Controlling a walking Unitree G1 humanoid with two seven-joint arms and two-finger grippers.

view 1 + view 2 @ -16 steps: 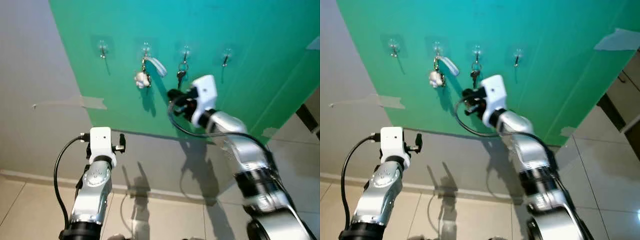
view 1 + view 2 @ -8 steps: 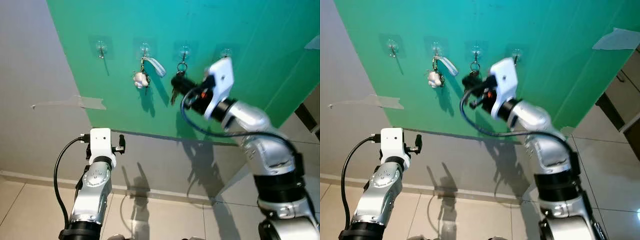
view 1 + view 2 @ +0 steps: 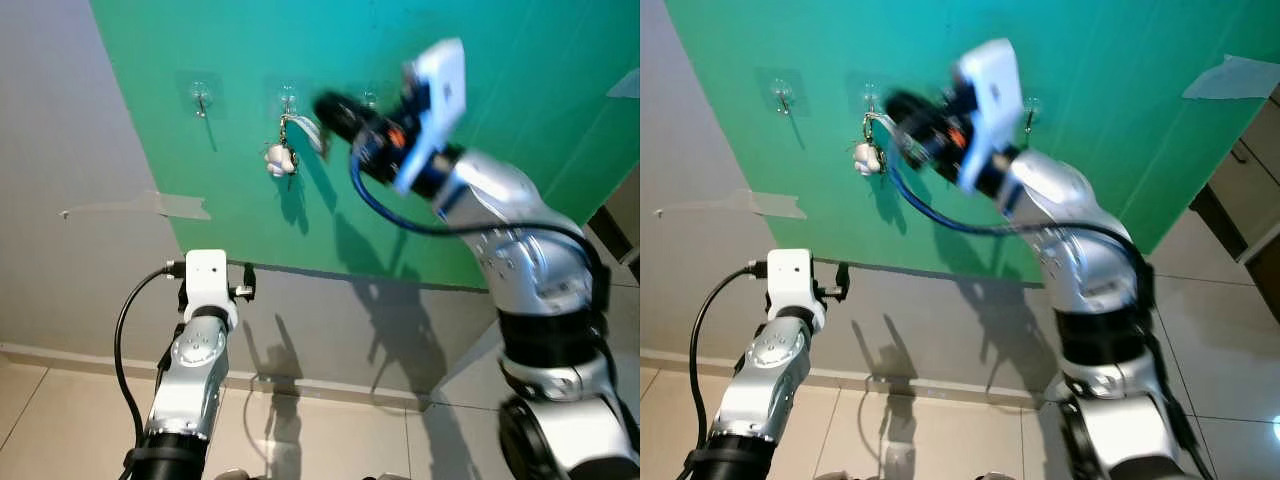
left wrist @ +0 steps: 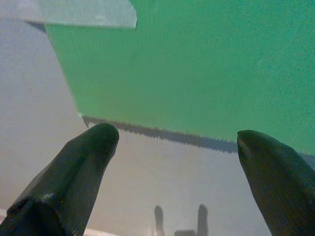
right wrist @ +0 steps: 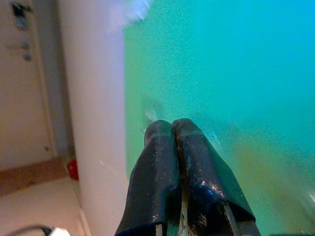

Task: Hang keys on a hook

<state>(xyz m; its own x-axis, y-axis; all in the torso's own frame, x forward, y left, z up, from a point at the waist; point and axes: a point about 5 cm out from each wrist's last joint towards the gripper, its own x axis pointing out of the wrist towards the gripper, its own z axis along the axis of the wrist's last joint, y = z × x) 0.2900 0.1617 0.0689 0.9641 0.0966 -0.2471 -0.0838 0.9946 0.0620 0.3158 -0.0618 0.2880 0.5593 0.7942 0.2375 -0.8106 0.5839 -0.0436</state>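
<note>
My two arms: silver metal segments with black ring joints, each ending in a white boxy wrist housing (image 3: 206, 277). Black looped cable on the left, blue cable (image 3: 385, 212) on the right. Glossy black tapered fingers (image 4: 74, 172).

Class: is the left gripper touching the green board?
Apart. In the left wrist view the left gripper has open fingers, with the green board well beyond their tips.

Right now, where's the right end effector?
In the head views the right end effector is raised against the green board, at hook height, just right of the white keychain hanging on the second hook from the left.
</note>
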